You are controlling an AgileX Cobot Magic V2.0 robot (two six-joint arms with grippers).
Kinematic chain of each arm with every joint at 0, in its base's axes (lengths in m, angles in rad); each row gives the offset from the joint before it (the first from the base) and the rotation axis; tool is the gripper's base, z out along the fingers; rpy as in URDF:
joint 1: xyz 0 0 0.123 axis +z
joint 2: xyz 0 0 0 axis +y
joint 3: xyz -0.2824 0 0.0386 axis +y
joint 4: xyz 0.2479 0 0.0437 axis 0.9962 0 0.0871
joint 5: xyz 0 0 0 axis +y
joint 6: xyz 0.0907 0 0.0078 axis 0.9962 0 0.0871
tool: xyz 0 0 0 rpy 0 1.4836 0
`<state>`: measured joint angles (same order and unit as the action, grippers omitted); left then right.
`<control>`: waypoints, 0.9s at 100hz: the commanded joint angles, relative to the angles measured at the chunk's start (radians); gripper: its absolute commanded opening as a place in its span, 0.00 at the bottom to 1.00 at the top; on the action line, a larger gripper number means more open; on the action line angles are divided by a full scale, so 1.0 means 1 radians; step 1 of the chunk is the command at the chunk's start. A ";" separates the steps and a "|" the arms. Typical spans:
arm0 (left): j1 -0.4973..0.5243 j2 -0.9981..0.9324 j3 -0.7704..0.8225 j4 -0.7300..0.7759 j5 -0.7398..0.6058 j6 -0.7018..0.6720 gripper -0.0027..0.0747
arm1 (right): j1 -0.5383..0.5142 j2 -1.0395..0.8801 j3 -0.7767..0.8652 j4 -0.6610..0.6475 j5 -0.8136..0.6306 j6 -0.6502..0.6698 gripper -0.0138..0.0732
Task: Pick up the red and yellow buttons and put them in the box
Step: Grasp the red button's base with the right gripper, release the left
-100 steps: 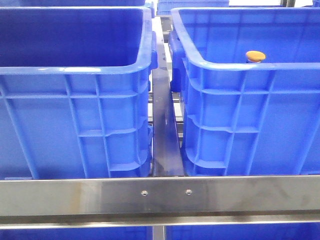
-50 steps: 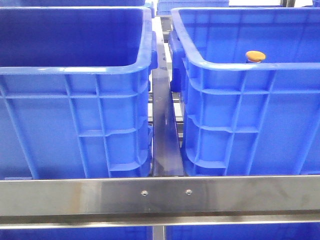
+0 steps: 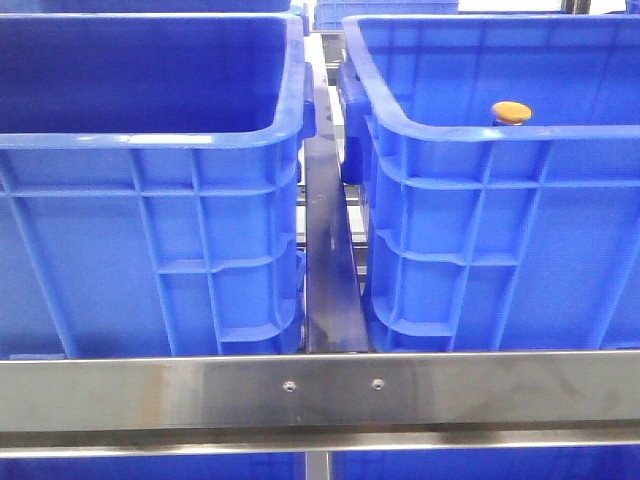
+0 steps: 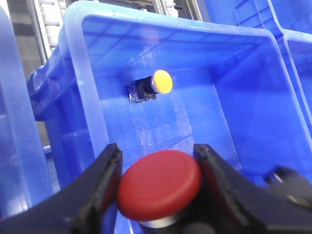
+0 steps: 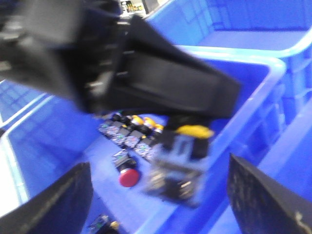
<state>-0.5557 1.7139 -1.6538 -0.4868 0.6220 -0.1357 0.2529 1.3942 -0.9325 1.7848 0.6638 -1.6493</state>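
In the left wrist view my left gripper (image 4: pixel 158 183) is shut on the red button (image 4: pixel 159 184), its cap facing the camera. It hangs over a blue box (image 4: pixel 83 97) where a yellow button (image 4: pixel 155 85) lies on its side on the floor. My right gripper (image 5: pixel 163 197) is open, fingers far apart, above another blue bin (image 5: pixel 53 141). The blurred body of the red button shows between those fingers, under a black arm part (image 5: pixel 146 68), held by my left gripper. In the front view a yellow-orange cap (image 3: pixel 511 112) shows inside the right bin. Neither gripper appears there.
The bin under the right gripper holds several loose switches, among them one red-capped (image 5: pixel 128 178). The front view shows two tall blue bins (image 3: pixel 150 150) (image 3: pixel 480 200) side by side, a dark rail (image 3: pixel 330 260) between them and a steel crossbar (image 3: pixel 320 390) in front.
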 commanded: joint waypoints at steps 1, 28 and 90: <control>-0.006 -0.046 -0.033 -0.030 -0.061 0.001 0.03 | 0.002 0.007 -0.058 0.134 0.030 0.001 0.83; -0.006 -0.046 -0.033 -0.030 -0.061 0.001 0.03 | 0.002 0.039 -0.079 0.134 0.052 0.001 0.63; 0.019 -0.046 -0.033 -0.048 -0.010 0.025 0.73 | 0.002 0.039 -0.079 0.134 0.065 0.000 0.38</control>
<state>-0.5405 1.7139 -1.6538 -0.4958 0.6391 -0.1178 0.2566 1.4658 -0.9801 1.7845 0.6779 -1.6452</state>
